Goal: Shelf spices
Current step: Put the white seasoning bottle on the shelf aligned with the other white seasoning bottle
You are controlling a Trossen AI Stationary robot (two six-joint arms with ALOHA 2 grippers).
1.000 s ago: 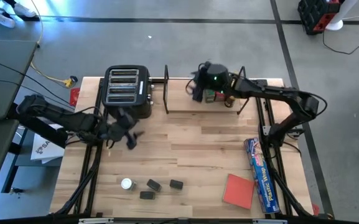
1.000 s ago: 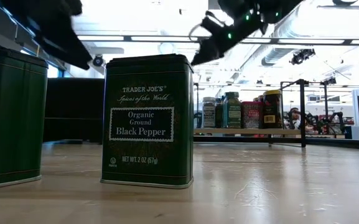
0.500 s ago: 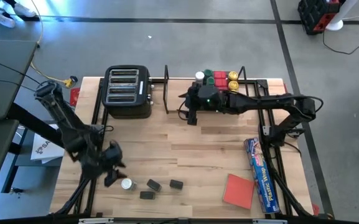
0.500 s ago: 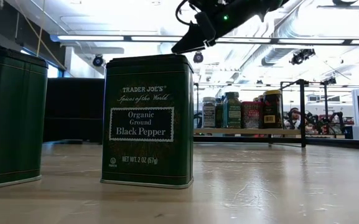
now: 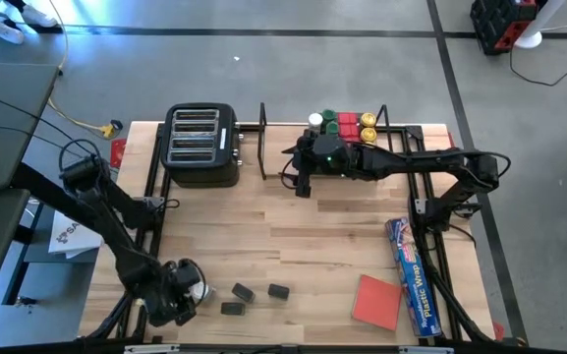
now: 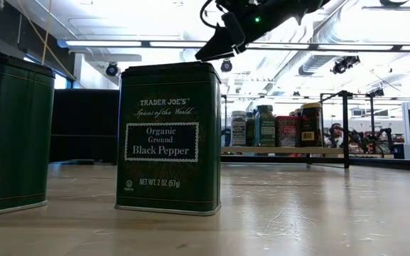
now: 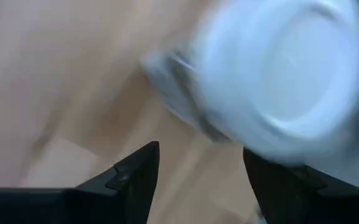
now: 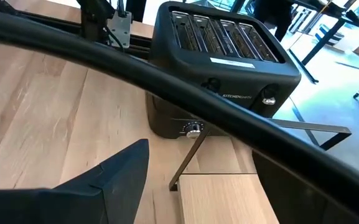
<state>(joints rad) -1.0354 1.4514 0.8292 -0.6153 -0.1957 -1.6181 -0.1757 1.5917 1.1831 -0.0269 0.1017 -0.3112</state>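
Left end effector (image 5: 183,293) sits low near the tabletop's (image 5: 293,246) front-left corner, beside the white-topped jar (image 5: 198,289) — fingers (image 7: 135,174) spread, the jar's lid off to one side of them, not gripped. Three black tins (image 5: 243,292) lie just beside it along the front edge. Right end effector (image 5: 301,182) hangs before the shelf (image 5: 263,147) at the rear edge — fingers (image 8: 114,180) apart, empty. Shelved spices (image 5: 342,123) cluster at the shelf's right end. The toaster (image 5: 201,146) stands at rear left.
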